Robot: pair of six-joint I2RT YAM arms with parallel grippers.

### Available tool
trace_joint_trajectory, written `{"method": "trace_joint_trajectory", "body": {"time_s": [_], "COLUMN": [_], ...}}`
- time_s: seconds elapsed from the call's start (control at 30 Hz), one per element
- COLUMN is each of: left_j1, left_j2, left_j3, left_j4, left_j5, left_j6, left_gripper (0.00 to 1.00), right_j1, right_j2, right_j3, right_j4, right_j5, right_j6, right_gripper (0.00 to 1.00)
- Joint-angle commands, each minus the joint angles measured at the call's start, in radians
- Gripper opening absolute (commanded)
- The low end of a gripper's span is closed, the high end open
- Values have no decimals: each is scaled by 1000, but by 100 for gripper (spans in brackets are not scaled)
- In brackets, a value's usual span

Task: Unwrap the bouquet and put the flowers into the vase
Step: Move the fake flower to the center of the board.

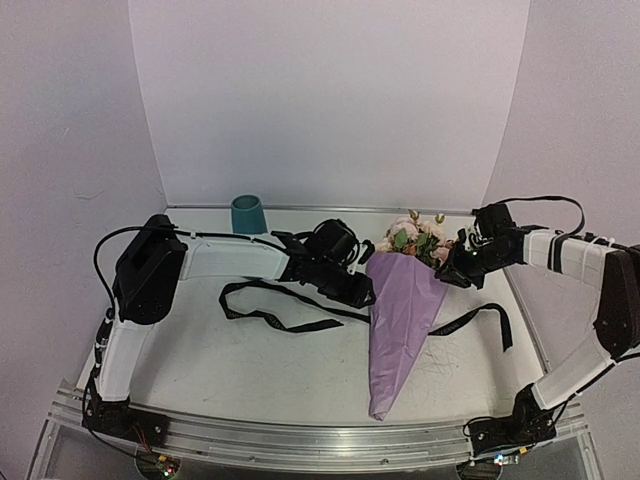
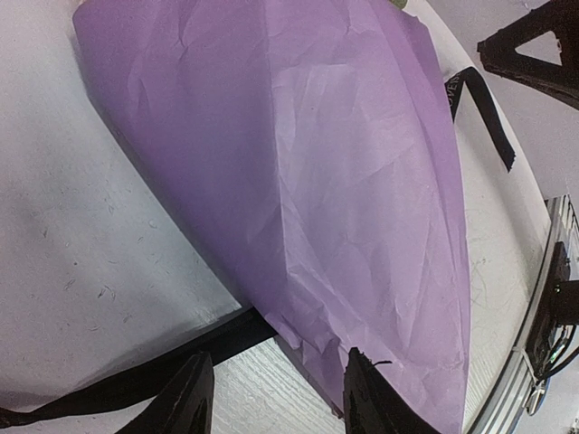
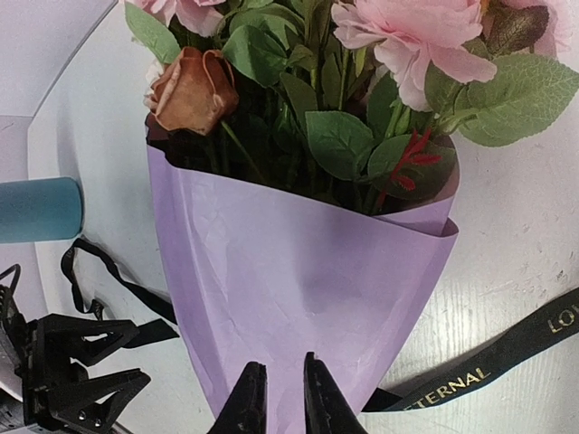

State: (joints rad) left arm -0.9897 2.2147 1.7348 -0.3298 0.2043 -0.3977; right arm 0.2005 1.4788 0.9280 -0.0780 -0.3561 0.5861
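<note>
Setting: white table, pale lilac walls on three sides.
Bouquet: lies on the table right of centre. The lilac paper cone is intact, tip toward the near edge. The flowers are at the far end, inside the wrap.
Ribbon: black with gold lettering, untied, trailing flat on both sides of the cone.
Vase: teal, upright by the back wall, well apart from the bouquet.
Left gripper: fingers spread, gripping nothing, above the cone's left edge and the ribbon.
Right gripper: fingers almost together at the wrap below the blooms. Whether paper is pinched cannot be told.
</note>
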Motion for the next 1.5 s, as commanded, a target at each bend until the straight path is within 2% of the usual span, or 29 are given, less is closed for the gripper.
{"method": "trace_joint_trajectory", "body": {"time_s": [0.0, 0.1, 0.17, 0.33, 0.87, 1.03, 1.2, 1.23, 1.47], "left_j1": [-4, -4, -4, -4, -5, -4, -4, -4, -4], "left_j2": [-14, -13, -17, -44, -110, -119, -128, -129, -126], "left_j3": [45, 45, 40, 7, -68, -75, -80, -81, -76], "left_j4": [34, 34, 34, 34, 34, 33, 26, 24, 17], "left_j5": [-13, -11, -11, -27, -45, -51, -55, -55, -58], "left_j6": [-2, -5, -8, -7, -22, -14, -9, -8, 1], "left_gripper": [50, 50, 50, 50, 50, 50, 50, 50, 50], "right_j1": [-3, -4, -11, -58, -59, -59, -59, -59, -60], "right_j2": [-32, -39, -39, -13, 85, 98, 92, 83, 6], "right_j3": [40, 33, 20, -24, -123, -148, -142, -140, -115], "right_j4": [-63, -88, -93, -84, 84, 145, 158, 157, 99], "right_j5": [21, 95, 121, 98, -19, -47, -70, -72, -101], "right_j6": [-9, -9, -11, -27, 19, 35, 42, 46, 84], "right_gripper": [26, 37, 39, 40, 39, 34, 10, 8, 3]}}
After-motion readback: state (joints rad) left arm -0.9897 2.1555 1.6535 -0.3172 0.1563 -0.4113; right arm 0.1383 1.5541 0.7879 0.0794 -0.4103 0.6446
